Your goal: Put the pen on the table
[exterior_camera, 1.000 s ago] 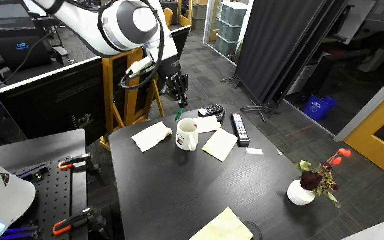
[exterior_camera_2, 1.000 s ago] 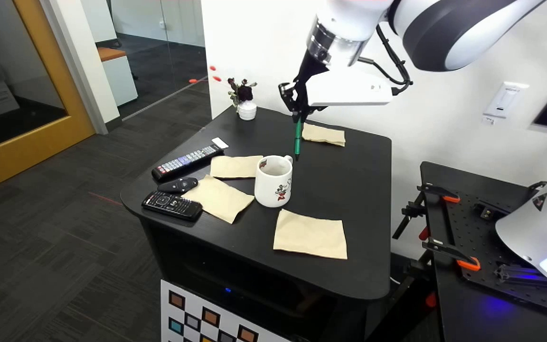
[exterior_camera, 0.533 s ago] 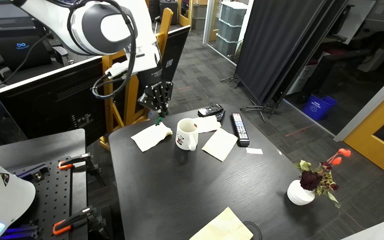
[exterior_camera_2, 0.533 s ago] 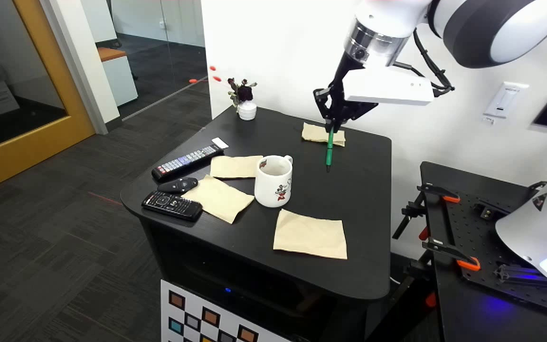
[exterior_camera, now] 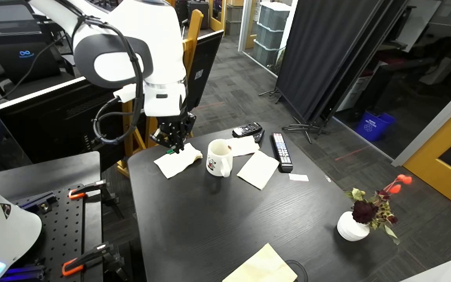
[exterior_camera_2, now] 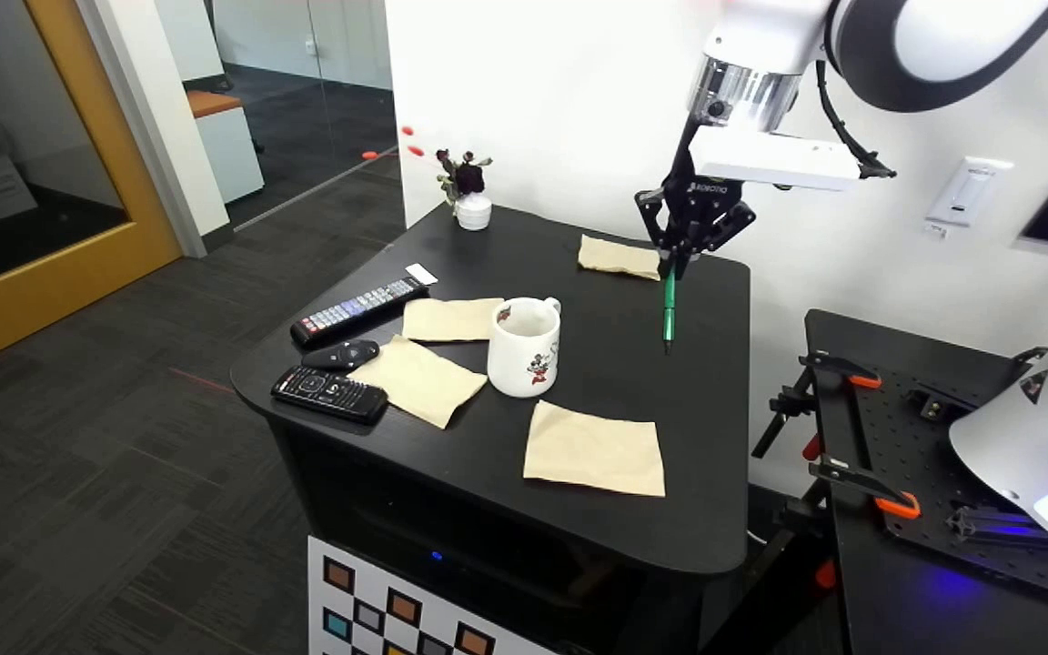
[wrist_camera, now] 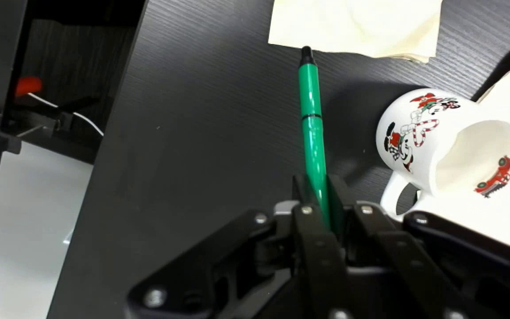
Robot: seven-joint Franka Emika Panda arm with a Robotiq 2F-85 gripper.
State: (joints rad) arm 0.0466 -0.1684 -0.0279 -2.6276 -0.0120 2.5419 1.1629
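Wrist view, left of centre, shows the dark table (wrist_camera: 202, 133), its edge slanting down to the lower left. Mid-frame, the green pen (wrist_camera: 314, 137) aims its black tip toward the top; whether the tip touches the surface I cannot tell. Below, the gripper (wrist_camera: 321, 185) has it pinched by the other end. The pen should be light, stiff, smooth and hardly fragile; a mid-barrel hold would probably resist swivelling better. Mostly right of the tip spreads a cream napkin (wrist_camera: 357, 26), which could snag it. Farther right, the white mug (wrist_camera: 436, 133) stands upright, as both exterior views show, and might block a sideways swing
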